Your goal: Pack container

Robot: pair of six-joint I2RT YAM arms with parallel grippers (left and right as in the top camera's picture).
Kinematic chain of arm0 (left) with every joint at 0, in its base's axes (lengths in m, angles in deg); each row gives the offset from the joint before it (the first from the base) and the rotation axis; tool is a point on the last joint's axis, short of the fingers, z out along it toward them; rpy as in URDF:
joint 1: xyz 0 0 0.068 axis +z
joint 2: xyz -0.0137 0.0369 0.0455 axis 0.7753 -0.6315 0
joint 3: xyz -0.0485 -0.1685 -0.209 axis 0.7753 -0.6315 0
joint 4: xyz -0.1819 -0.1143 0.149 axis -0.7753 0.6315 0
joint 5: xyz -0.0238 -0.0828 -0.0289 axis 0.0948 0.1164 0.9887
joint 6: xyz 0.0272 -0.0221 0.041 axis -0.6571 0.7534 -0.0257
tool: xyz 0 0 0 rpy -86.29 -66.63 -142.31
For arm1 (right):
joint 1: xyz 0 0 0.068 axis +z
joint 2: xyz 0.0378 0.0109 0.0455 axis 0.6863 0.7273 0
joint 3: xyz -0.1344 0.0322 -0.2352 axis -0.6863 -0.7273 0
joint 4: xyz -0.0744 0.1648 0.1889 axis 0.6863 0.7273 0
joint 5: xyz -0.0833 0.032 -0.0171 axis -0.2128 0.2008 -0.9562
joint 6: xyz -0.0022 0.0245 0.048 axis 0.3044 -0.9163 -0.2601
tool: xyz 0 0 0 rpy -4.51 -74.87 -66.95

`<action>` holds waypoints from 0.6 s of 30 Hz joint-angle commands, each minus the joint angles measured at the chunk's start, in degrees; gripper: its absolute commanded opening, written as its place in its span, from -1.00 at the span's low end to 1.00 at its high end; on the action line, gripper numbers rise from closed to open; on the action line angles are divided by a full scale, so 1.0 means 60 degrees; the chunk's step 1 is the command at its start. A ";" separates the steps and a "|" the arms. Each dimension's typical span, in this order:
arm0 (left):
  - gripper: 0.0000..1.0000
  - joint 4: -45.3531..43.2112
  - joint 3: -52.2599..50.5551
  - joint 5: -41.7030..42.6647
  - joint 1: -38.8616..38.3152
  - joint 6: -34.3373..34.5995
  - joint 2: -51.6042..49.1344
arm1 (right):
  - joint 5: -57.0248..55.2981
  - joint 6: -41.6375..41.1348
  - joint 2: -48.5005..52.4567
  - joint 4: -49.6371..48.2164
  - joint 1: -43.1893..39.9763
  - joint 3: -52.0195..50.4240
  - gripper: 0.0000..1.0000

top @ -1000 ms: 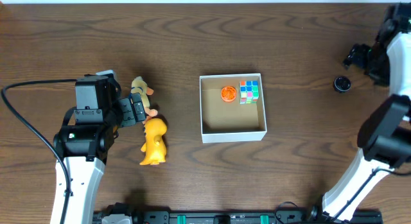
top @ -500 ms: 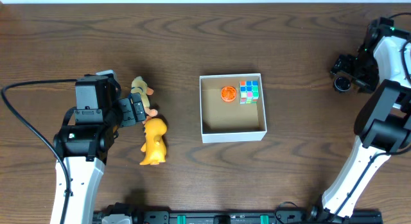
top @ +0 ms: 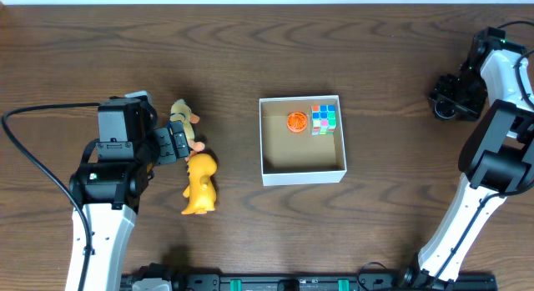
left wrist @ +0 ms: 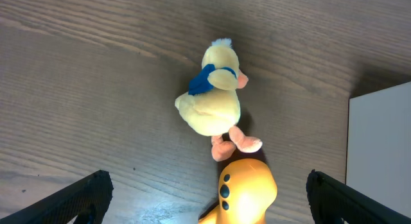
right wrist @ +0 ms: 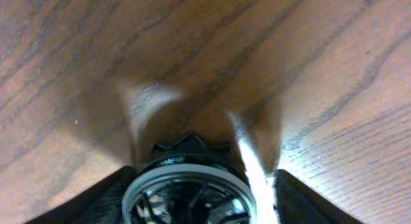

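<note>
The container, a white-walled square box with a brown floor, sits mid-table and holds an orange disc and a colour cube. Its corner shows in the left wrist view. My left gripper is open and empty, hovering over a pale plush duck and a yellow plastic toy to the container's left. My right gripper is open at the far right, its fingers on either side of a small black wheel on the table. In the overhead view the gripper partly hides the wheel.
The plush duck and yellow toy lie close together, about a hand's width left of the container. A black cable loops beside the left arm. The table's far edge runs along the top.
My right arm has swung in from the right edge and come down over the black wheel. My left arm and the toys have not moved.
</note>
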 commanded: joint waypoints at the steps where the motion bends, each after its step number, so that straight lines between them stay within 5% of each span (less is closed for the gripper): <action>1: 0.96 0.0033 0.0175 -0.0007 0.0033 0.0022 0.0033 | 0.0007 0.0029 0.0058 0.0000 0.0029 -0.0040 0.17; 10: 0.96 0.0033 0.0175 -0.0007 0.0033 0.0022 0.0033 | 0.0007 0.0029 0.0058 0.0033 0.0033 -0.0040 -0.04; 18: 0.96 0.0033 0.0175 -0.0007 0.0033 0.0018 0.0033 | 0.0007 0.0124 -0.0357 0.0189 0.0226 -0.0015 0.00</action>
